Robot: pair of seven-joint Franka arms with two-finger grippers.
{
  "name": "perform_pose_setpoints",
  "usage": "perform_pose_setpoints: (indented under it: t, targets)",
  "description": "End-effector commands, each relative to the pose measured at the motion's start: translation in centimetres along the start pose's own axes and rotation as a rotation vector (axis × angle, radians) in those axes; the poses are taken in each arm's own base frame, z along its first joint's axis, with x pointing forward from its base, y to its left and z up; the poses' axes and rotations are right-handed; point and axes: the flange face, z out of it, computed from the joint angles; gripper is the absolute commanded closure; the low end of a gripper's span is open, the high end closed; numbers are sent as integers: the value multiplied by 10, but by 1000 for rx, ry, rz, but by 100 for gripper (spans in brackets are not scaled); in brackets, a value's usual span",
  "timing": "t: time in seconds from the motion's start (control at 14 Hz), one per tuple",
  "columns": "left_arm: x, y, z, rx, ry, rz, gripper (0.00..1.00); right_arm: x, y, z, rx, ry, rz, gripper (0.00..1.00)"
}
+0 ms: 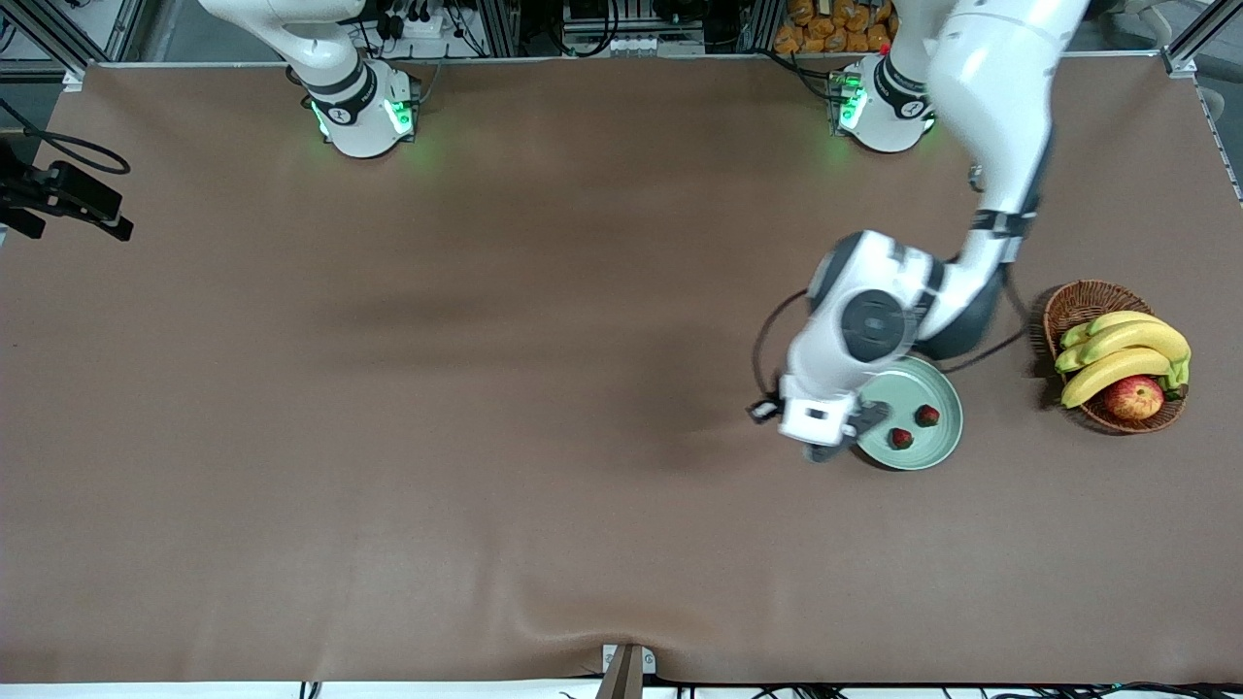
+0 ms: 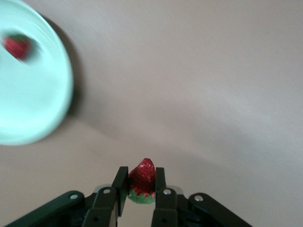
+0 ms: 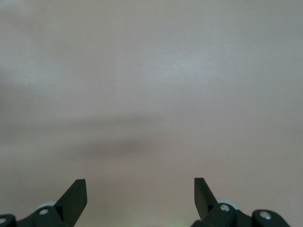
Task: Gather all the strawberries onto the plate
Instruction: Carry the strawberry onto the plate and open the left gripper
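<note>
Red strawberry (image 2: 142, 178) pinched in left jaws shows only at the wrist; right jaws wide, empty.

Glossy smooth plate (image 1: 934, 448); matt brown table (image 1: 388, 437); woven wicker basket (image 1: 1076, 303).

High front view — two close wrist views

left gripper (image 2: 142, 189) clamped, right gripper (image 3: 140, 198) spread
</note>
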Motion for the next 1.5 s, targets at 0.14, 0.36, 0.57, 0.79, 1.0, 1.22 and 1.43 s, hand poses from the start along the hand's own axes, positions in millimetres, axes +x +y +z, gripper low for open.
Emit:
perform_pose_setpoints:
  t: [0.14,0.36,0.57,0.79,1.0,1.22,1.43]
  targets:
    - [79,-112,25,62,-83,181,100,-1,5,-3,14,-2,8,0]
    - [110,-162,43,60,-121,237,86,-1,4,-5,19,1,8,0]
    - [111,-161,40,59,-117,223,0,-1,2,-5,18,1,17,0]
    - [111,-163,10,58,-99,230,0,-2,3,-6,19,2,57,0]
    - [115,-170,-56,32,-17,229,0,-2,3,-6,17,2,57,0]
    - [112,-175,-133,21,46,219,0,-2,3,-6,17,0,57,0]
    - [100,-185,-209,21,86,222,0,-1,3,-5,17,0,55,0]
